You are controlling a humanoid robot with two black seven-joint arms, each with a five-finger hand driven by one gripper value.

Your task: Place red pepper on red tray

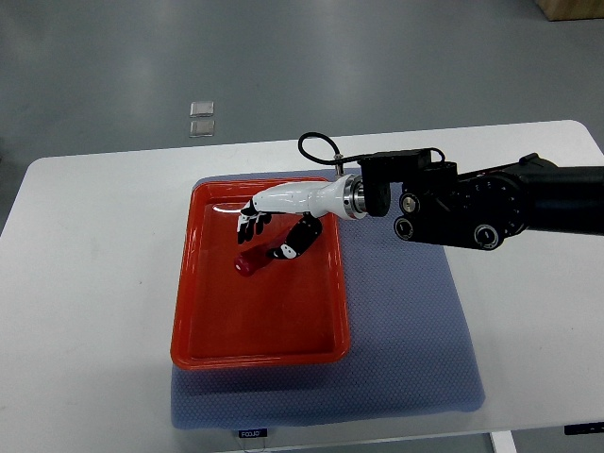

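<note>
One arm is working here, operator, and it's yours on the right. Starting at the near edge, you're looking at a white table (85, 283) with a blue-grey mat (406, 330) lying across its middle, running right down to the near side. Sitting on the left part of that mat is the red tray (203, 326), a shallow rectangle with a raised rim, its near half bare.

Moving farther in, the red pepper (253, 260) is in the far half of the tray, tipped on its side. Your right hand (274, 222) is right over it, white palm facing down, dark fingers (250, 225) at the pepper's left end. The thumb is resting at the pepper's right end; whether the hand is actually gripping, you can't tell from here.

Behind the hand, the black forearm (472, 212) is reaching in from the right edge. Farthest off, two small clear squares (202, 118) are lying on the grey floor.
</note>
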